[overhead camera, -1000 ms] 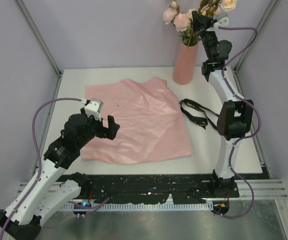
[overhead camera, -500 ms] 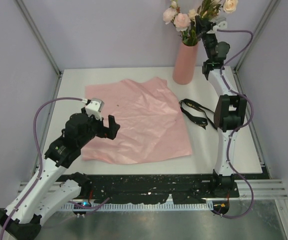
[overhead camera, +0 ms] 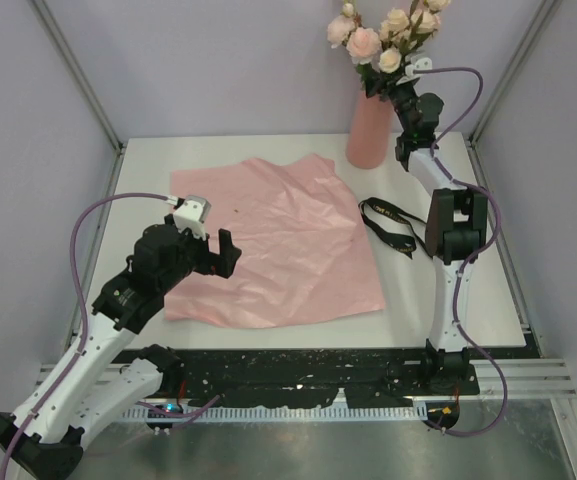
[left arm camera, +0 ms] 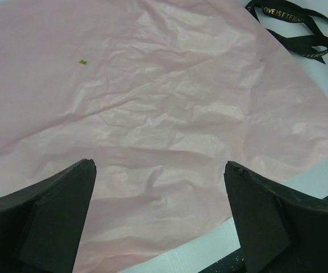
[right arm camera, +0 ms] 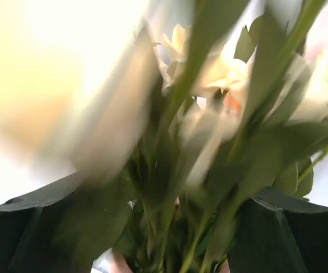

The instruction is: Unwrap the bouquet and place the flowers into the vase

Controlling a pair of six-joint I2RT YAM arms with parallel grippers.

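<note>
The salmon-pink vase [overhead camera: 370, 130] stands at the back of the table with the flowers [overhead camera: 383, 40], pale pink and cream roses on green stems, standing in it. My right gripper [overhead camera: 395, 84] is just above the vase rim on its right side. In the right wrist view its fingers stand wide apart, and the blurred stems of the flowers [right arm camera: 220, 74] pass loosely between them over the vase mouth [right arm camera: 118, 264]. My left gripper [overhead camera: 226, 255] hovers open over the flat pink paper [overhead camera: 278, 240], nothing between its fingers [left arm camera: 55, 210]. No wrapped bouquet is in view.
The black gold-lettered ribbon [overhead camera: 393, 228] lies loose on the table right of the paper, also seen as the ribbon [left arm camera: 300, 28] in the left wrist view. The pink paper [left arm camera: 152, 102] covers the table's middle. Frame posts and walls close in the back corners.
The right arm came down toward the vase and its gripper opened. The flowers have sunk lower into the vase. The left arm has not moved.
</note>
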